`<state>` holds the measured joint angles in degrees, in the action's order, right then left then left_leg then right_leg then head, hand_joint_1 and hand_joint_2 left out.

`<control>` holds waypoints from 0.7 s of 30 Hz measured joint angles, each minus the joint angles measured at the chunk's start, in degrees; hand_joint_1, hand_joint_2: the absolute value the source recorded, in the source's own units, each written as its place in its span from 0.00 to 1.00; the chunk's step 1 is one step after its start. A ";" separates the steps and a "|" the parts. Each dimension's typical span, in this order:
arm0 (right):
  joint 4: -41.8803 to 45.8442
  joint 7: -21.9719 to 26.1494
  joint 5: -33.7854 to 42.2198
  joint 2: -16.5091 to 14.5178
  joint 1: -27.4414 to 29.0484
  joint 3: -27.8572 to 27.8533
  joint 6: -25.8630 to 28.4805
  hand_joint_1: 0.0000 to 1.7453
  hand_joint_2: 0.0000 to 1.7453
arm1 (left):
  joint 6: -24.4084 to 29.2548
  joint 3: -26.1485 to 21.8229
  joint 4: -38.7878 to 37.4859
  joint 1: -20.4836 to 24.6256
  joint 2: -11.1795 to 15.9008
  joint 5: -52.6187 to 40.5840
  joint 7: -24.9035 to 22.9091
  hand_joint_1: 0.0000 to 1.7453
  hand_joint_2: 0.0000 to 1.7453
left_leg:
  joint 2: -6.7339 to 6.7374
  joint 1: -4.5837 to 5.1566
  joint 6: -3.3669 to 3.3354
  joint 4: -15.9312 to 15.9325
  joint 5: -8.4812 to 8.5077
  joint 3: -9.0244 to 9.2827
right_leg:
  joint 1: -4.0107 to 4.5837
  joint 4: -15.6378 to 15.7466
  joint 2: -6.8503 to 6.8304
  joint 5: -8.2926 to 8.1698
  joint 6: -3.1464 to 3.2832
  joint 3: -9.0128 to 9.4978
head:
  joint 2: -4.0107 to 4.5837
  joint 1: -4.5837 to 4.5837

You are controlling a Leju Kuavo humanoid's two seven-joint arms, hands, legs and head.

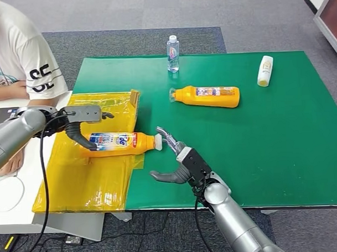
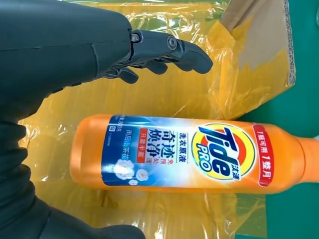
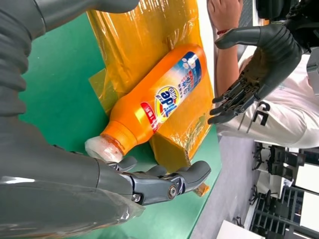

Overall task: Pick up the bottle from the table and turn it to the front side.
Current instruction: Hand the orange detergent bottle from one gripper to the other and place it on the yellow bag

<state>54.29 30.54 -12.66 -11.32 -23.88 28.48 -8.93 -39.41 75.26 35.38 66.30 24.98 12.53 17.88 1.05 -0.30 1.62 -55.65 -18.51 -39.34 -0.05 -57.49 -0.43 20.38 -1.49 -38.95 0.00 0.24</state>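
where the yellow sheet [image 1: 77, 184] ends, bottle [image 1: 117, 142] between both open hands

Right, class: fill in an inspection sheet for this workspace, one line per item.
Surface: green mat on table, yellow-taped cardboard at its left.
Job's things: orange Tide bottle lying on the cardboard, label up.
Clutter: second orange bottle, water bottle, white bottle.
Robot hands: left robot hand open at bottle's base; right robot hand open at its cap.
Cables: black cable hanging from left arm.
Surroundings: seated person, grey carpet.
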 joint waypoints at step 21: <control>29.07 -0.62 2.65 6.35 14.12 -15.60 -0.86 0.00 1.00 | 26.40 -47.96 40.54 -52.28 -1.70 -26.17 8.28 0.00 1.00 | 0.05 0.18 -0.19 0.00 -0.72 0.44 | -0.22 0.08 0.05 0.61 -0.17 0.38 | 0.00 -0.01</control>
<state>83.36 29.92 -10.01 -4.97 -9.77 12.88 -9.79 -13.01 27.30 75.92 14.02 23.28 -13.64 26.16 1.10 -0.12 1.43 -55.66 -19.23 -38.90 -0.27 -57.41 -0.38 20.99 -1.67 -38.57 0.00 0.22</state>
